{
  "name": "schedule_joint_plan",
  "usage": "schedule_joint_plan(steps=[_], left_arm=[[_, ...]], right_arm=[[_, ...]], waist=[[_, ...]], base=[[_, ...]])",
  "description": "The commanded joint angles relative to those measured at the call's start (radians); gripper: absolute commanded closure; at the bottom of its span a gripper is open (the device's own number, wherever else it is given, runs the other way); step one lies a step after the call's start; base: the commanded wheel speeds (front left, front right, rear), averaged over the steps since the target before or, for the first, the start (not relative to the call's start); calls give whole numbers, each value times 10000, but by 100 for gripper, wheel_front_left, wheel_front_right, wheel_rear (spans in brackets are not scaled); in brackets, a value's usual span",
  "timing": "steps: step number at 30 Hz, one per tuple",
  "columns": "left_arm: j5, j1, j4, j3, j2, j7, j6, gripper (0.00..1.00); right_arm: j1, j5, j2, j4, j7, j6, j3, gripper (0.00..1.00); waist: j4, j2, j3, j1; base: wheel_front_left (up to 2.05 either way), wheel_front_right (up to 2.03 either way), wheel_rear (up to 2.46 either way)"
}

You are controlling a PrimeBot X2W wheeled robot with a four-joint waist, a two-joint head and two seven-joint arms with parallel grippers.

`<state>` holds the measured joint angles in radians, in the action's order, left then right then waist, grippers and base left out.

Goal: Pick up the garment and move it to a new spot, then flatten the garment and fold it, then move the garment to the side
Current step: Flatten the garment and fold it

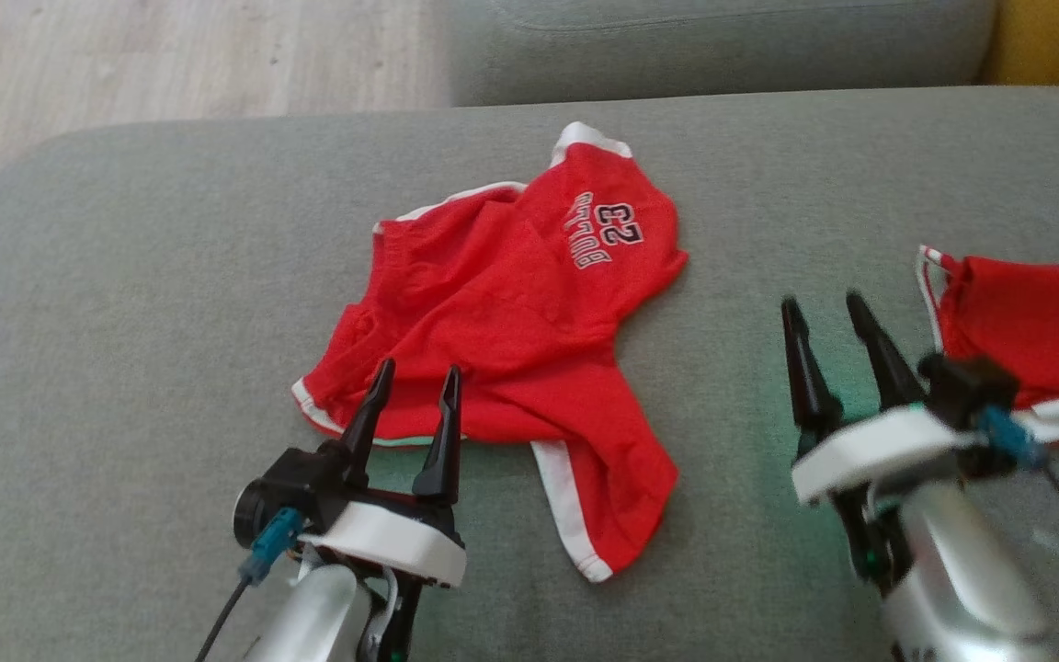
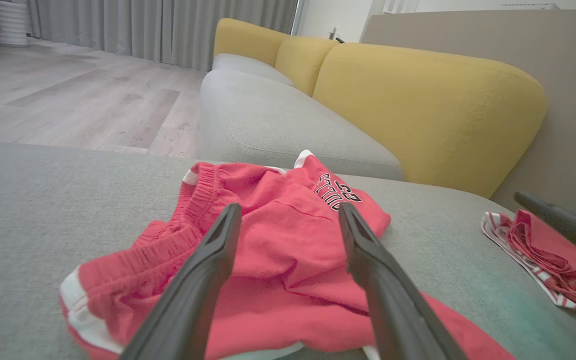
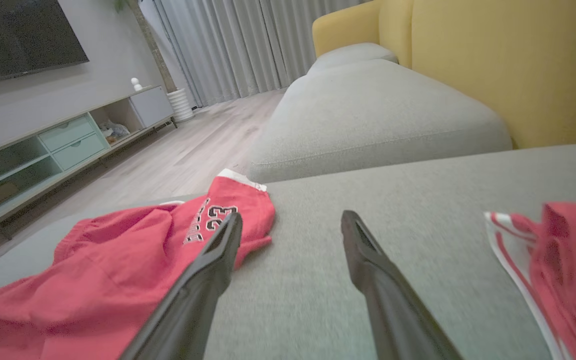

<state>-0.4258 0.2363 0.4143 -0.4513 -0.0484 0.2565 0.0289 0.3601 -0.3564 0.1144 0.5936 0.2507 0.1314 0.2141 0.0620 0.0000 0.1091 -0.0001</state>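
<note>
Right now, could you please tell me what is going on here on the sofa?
A two-armed robot is working over a grey fabric sofa cushion. The crumpled red shorts with white trim and a "23" print lie unfolded in the middle. The left gripper is open, poised at the near edge of the shorts. The right gripper is open above bare cushion, between the shorts and a second red and white garment on the right. Neither gripper holds anything yet.

A second red, white-trimmed cloth (image 1: 1035, 322) lies crumpled just right of the right jaws on the grey fabric sofa seat (image 1: 125, 303); yellow padded back cushions (image 2: 418, 100) rise beyond them.
</note>
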Motion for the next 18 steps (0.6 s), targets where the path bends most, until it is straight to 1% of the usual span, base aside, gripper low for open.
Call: schedule_joint_plan(steps=[1,3,4,10,15,18], left_arm=[[102,171,-332,398,-35,53,94,0],[174,159,-329,428,-30,53,186,0],[194,161,-325,428,-28,53,209,0],[195,254,-305,314,-22,53,313,0],[153,367,-311,197,-20,53,287,0],[96,476,-313,79,-20,53,276,0]], right_arm=[[13,346,-271,-719,109,-7,-127,0],[-614,847,-484,-1307,109,-7,-625,0],[-730,953,-526,-1440,109,-7,-706,0],[-722,1278,-624,-1849,-19,-7,-906,0],[-190,1275,-636,-1752,-492,-7,-1029,0],[409,1310,-638,-1247,-1097,-7,-1100,0]], waist=[[-184,0,-31,1],[-211,0,-4,1],[-200,0,7,1],[168,0,196,1],[564,0,485,1],[917,0,745,1]], base=[[0,0,0],[0,0,0],[0,0,0],[0,0,0],[0,0,0],[0,0,0]])
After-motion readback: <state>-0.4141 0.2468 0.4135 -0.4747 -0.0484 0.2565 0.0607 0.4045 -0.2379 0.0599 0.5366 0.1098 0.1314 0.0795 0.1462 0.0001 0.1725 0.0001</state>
